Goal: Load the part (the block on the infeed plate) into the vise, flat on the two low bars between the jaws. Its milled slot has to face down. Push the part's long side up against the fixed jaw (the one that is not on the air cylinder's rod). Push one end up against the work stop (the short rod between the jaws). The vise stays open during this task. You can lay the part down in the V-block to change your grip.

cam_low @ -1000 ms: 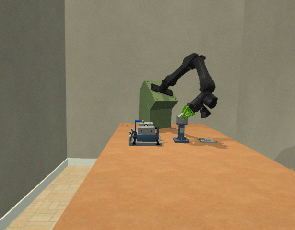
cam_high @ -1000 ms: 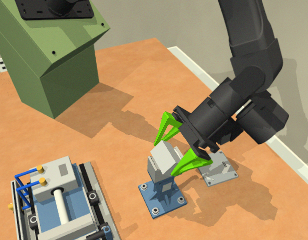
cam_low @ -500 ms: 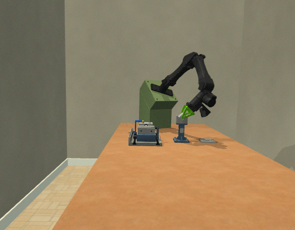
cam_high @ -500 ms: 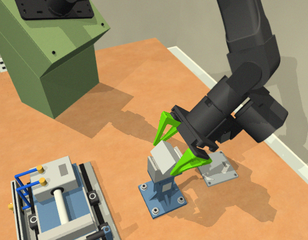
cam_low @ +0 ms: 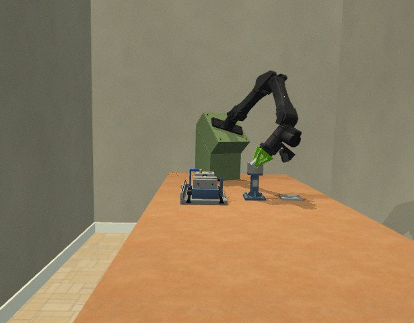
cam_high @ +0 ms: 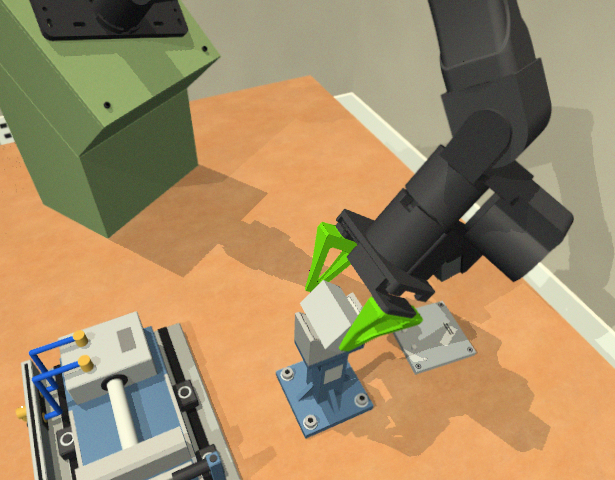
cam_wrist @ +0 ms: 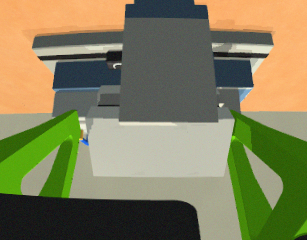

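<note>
The part, a pale grey block, lies tilted in the V-block on its blue stand. In the wrist view the part fills the middle, with a clear gap to the left finger only. My gripper is open, its green fingers astride the part without touching it; it also shows in the exterior view. The slot is not visible. The vise stands open at the lower left, with its white cylinder rod showing.
The empty infeed plate lies right of the V-block, under my wrist. My arm's tall green pedestal stands at the back left. The table edge and a white baseboard run along the right.
</note>
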